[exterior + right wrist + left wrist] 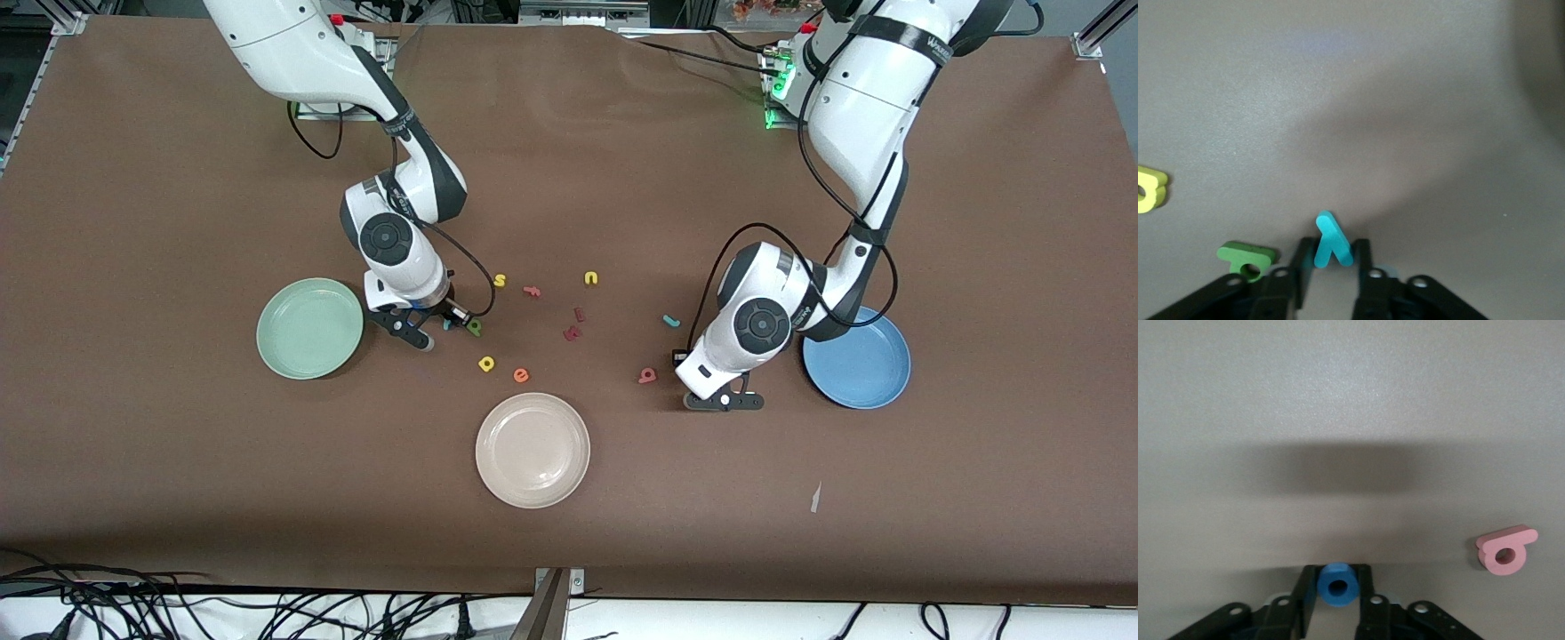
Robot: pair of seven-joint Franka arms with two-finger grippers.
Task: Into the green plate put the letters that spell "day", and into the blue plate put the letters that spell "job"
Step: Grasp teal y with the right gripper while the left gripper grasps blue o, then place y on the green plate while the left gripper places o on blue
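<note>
Brown matte surface (622, 133) fills view. Aluminium frame rails (1098, 31) at corners. Black cables (222, 609) tangled along white lower edge. Green indicator light (772, 114), possibly controller box.

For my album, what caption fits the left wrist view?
Left end effector pinching a blue o, pink b lying nearby.

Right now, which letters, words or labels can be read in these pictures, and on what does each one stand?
"s": the yellow s, a foam letter.
"e": the orange e, a foam letter.
"o": the blue o, foam, in the left gripper.
"y": the teal y, foam, in the right gripper.
White print on the left arm's black band: too small to read.
</note>
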